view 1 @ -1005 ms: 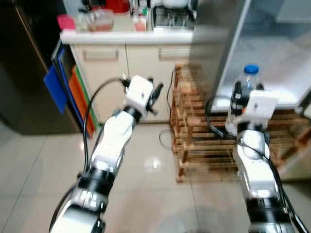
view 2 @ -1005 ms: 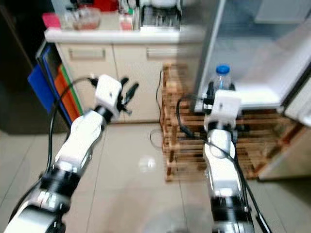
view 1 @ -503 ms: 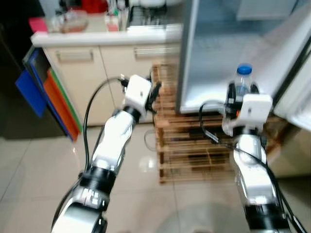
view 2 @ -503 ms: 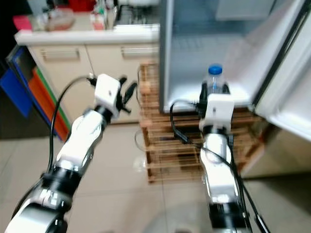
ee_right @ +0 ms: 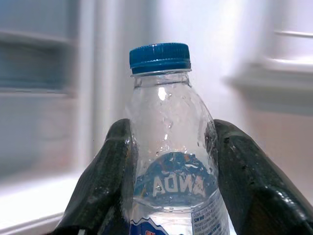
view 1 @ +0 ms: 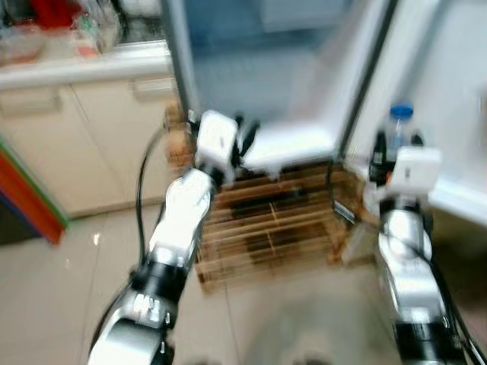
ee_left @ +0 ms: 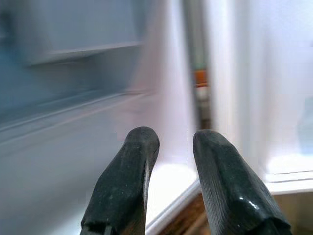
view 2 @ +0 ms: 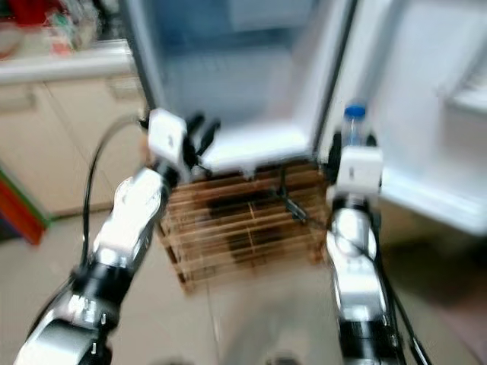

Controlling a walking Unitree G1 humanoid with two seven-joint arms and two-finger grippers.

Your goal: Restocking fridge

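Clear ribbed plastic bottle [ee_right: 168, 161] with blue cap, upright, gripped by right tool [ee_right: 171, 196] before the open fridge [view 1: 251, 68]. Left tool [ee_left: 168, 147] bare, matte fingers slightly parted, aimed into the fridge. Slatted wooden pallet [view 1: 266, 228] under it. Tabletop [view 1: 76, 65] clutter blurred beyond telling. Glossy pale tiled floor [view 1: 61, 289].

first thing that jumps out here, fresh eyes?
The clear water bottle with its blue cap, upright and clamped in the right claw, in front of the open fridge. The left claw points empty into the fridge, fingers slightly apart, above a wooden pallet.
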